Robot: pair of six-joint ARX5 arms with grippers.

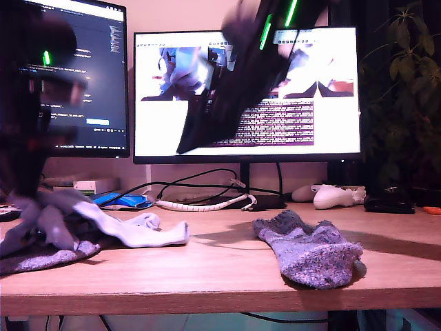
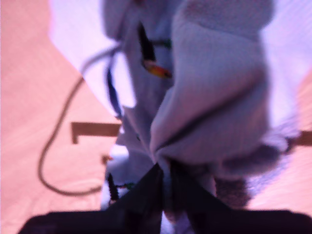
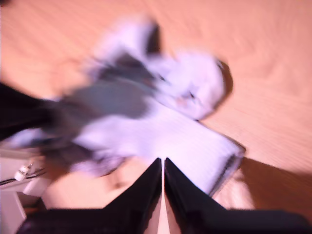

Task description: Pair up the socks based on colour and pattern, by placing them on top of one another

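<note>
Below, my first hand (image 2: 163,170) pinches a pale sock (image 2: 214,97) in the heap (image 1: 62,224); my second hand (image 3: 163,168), closed empty, hangs above the bench (image 1: 220,265).

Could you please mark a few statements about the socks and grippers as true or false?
1. A fuzzy grey sock lies alone, apart from the sock pile. True.
2. My second gripper holds a sock. False: its jaws are shut on nothing.
3. The white game controller sits in the pile. False: it lies at the table's back, towards the exterior view's right.
4. My first gripper pinches fabric of the sock pile. True.
</note>
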